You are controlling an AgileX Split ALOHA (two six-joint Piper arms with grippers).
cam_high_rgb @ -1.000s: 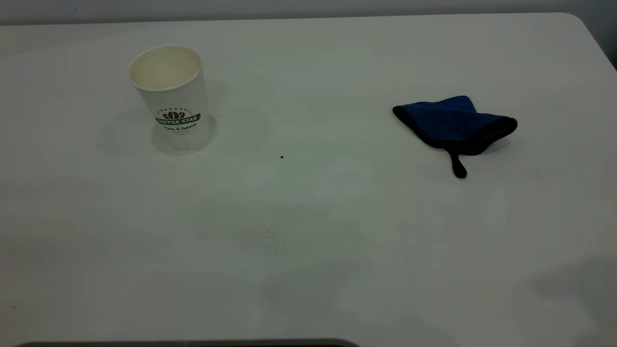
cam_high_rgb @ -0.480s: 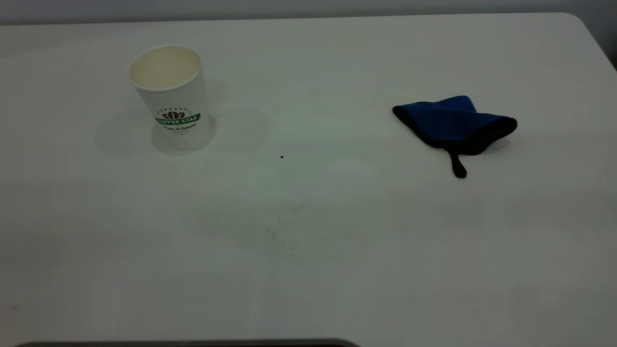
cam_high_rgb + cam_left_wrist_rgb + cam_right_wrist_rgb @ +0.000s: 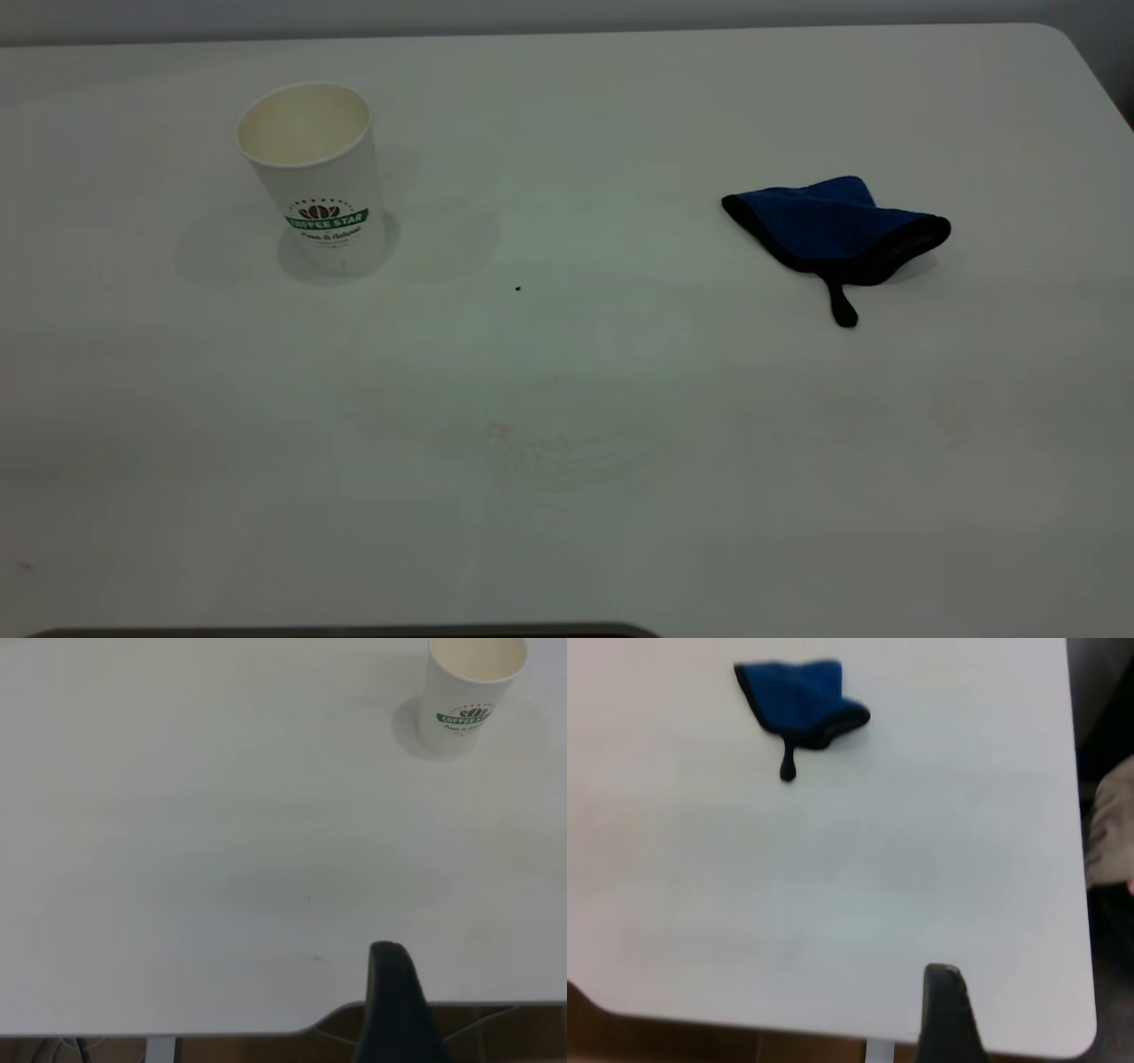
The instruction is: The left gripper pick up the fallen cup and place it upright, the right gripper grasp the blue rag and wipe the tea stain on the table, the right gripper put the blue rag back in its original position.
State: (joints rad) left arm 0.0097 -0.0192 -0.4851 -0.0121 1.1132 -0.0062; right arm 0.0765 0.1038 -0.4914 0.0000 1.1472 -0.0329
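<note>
The cup (image 3: 312, 175) is standing upright; the rag (image 3: 833, 229) is lying back in place. The right arm's shadow is now gone from the desk (image 3: 567, 532), suggesting completion. Stain (image 3: 499, 431) faint. Claws: cannot tell.

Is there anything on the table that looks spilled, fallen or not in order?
Only a faint yellowish smear remains on the table, near its middle. The cup stands upright, and the blue rag lies crumpled.

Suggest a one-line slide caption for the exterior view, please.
Upright cup at left, blue rag at right, faint tea stain between them on the table.
</note>
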